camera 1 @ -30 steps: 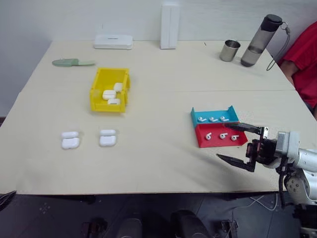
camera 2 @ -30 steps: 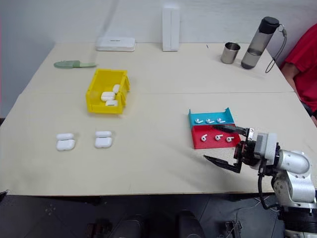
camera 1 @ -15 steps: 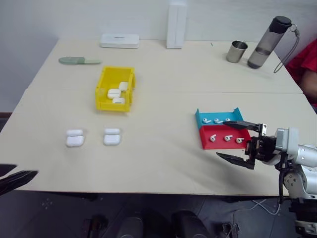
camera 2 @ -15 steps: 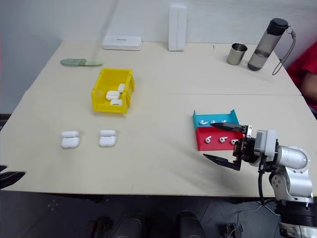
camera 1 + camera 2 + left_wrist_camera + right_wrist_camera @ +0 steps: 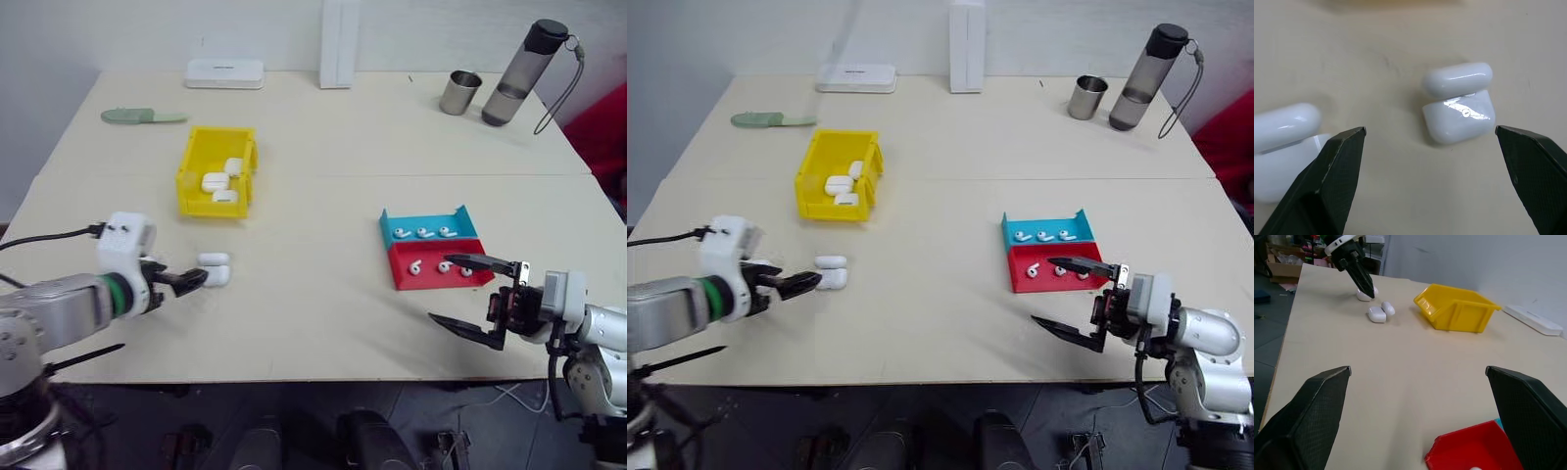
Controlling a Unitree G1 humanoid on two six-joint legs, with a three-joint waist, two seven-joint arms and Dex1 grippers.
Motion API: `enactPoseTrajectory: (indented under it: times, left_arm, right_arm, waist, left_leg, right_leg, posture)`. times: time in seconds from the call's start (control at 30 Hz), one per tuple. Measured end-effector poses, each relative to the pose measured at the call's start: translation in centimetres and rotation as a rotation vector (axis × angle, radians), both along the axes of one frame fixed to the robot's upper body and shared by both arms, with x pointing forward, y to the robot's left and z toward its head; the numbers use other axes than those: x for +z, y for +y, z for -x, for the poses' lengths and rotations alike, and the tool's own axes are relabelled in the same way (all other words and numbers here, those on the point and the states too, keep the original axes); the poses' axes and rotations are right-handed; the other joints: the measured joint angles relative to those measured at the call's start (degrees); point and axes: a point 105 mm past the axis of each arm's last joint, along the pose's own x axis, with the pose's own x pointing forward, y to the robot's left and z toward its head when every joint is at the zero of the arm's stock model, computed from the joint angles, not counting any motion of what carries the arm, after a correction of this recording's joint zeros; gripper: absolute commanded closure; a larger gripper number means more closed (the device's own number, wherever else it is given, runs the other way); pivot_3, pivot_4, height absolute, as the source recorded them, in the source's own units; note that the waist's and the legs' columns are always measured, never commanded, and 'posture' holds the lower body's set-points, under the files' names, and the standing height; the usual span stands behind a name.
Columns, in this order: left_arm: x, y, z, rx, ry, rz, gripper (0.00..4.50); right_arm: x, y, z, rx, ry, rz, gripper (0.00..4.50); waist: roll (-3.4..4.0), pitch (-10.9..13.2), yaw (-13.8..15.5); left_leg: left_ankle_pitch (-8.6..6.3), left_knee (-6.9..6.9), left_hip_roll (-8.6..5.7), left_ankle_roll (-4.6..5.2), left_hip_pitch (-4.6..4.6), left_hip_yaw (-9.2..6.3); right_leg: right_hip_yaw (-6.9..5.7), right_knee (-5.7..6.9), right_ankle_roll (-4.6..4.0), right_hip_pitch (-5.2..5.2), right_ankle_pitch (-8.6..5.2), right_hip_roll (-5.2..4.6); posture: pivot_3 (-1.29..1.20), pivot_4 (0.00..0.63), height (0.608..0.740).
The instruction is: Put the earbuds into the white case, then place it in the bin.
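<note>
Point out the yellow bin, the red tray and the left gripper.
yellow bin (image 5: 192, 160), left eye view, its left wall.
red tray (image 5: 404, 279), left eye view, its front wall.
left gripper (image 5: 799, 285), right eye view, between its fingertips.

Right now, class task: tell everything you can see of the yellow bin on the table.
The bin is a bright yellow rectangular box, seemingly plastic, with tall walls and one lower lip at its near end. It stands upright and open-topped on the light table, left of centre, beyond an open white case. Inside lie at least three small white cases. Neither tool touches it: the left tool hovers open near the case on the table, well short of the bin.
</note>
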Motion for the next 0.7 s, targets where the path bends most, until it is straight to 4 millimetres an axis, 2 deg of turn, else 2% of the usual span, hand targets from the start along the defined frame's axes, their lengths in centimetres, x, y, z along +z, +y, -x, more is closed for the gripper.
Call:
enactPoseTrajectory:
  times: [0.37, 0.7]
  left_arm:
    - [-2.3, -4.1, -1.9, 0.027, 0.036, 0.004, 0.04]
    - [-3.0, -4.3, -2.5, 0.047, 0.049, -0.068, 0.04]
  right_arm:
    - [-0.2, -0.2, 1.1, -0.040, 0.007, 0.001, 0.00]
    - [-0.4, -0.2, 1.3, -0.057, 0.014, -0.003, 0.00]
  waist:
    - [-0.01, 0.0, 1.0]
    - [0.00, 0.0, 1.6]
  left_leg:
    - [0.15, 0.06, 0.00, -0.24, 0.13, -0.01]
    - [0.17, 0.06, 0.00, -0.28, 0.23, 0.00]
  right_leg:
    - [0.05, 0.19, 0.00, 0.04, 0.00, 0.06]
    - [0.07, 0.33, 0.00, 0.06, 0.00, 0.05]
  posture:
    - [0.00, 0.150, 0.740]
    - [0.00, 0.150, 0.740]
